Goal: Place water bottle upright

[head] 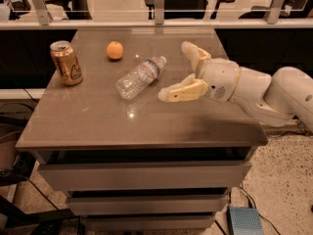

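The water bottle [140, 76] is clear ribbed plastic with a white cap and a narrow label band. It lies on its side on the brown table [146, 126], cap pointing to the back right. My gripper [173, 70] is just right of the bottle, a short gap from its cap end. It is open and empty. One finger [191, 53] points toward the back and the other finger [178, 90] points left, low over the table.
A gold drink can [65, 62] stands upright at the table's left. A small orange [115, 50] sits behind the bottle. A railing with posts [159, 6] runs behind the table. Drawers [142, 175] are below the tabletop.
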`<act>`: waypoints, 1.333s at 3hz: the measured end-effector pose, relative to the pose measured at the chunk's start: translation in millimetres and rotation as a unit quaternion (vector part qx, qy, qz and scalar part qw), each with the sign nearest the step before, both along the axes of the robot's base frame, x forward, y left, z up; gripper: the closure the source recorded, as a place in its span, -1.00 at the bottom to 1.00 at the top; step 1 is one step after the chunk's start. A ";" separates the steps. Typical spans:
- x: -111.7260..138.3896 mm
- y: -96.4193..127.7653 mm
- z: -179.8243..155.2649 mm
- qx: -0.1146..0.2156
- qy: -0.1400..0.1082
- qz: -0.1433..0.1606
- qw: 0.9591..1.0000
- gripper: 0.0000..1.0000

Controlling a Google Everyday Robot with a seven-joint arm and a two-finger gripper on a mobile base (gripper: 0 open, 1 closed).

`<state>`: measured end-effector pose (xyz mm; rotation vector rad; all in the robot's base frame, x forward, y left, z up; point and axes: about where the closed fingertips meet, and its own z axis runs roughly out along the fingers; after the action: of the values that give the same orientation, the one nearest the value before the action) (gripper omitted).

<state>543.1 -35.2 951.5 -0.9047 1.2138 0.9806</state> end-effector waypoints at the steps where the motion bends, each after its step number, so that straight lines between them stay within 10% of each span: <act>1: 9.6 -2.9 8.1 -0.053 0.021 0.012 0.998 -1.00; 4: 51.6 -37.3 0.1 -0.205 0.131 0.004 0.970 -1.00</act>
<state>594.7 -72.5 951.6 -1.1245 1.6801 0.8883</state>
